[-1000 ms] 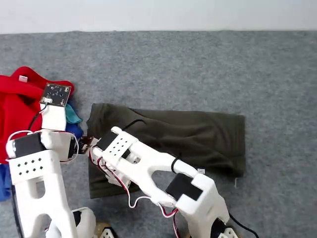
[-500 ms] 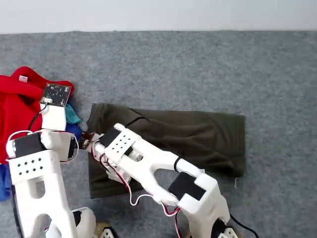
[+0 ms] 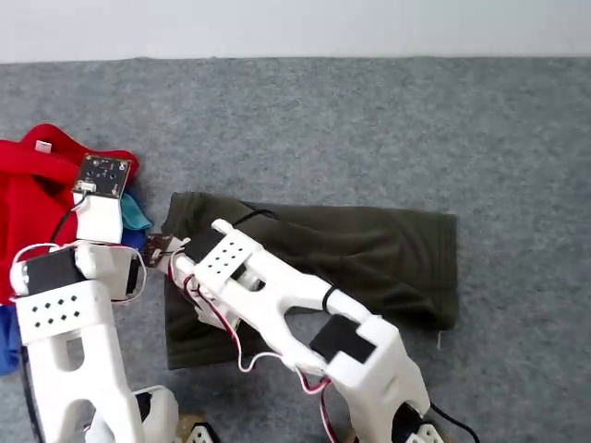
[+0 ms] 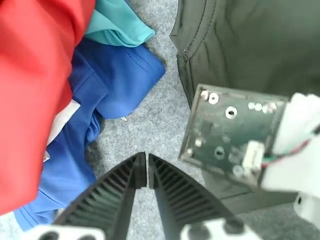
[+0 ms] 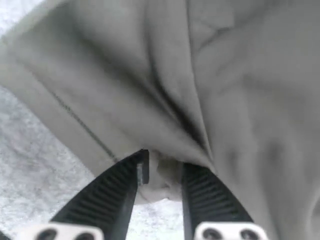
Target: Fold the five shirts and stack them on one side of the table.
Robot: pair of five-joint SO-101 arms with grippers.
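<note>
I can read no writing anywhere. The red shirt [image 3: 32, 198] by the table's left edge carries a small white tag [image 3: 43, 146], too small to make out. The white label [image 4: 62, 120] on the blue shirt [image 4: 117, 75], the pale tag [image 3: 374, 319] on the olive shirt [image 3: 397, 249] and the circuit board [image 4: 227, 135] show no legible print.

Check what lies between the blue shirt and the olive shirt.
Bare grey carpet, seen in the left wrist view; the blue shirt and olive shirt lie apart. The left pincer hangs shut over that strip.
</note>
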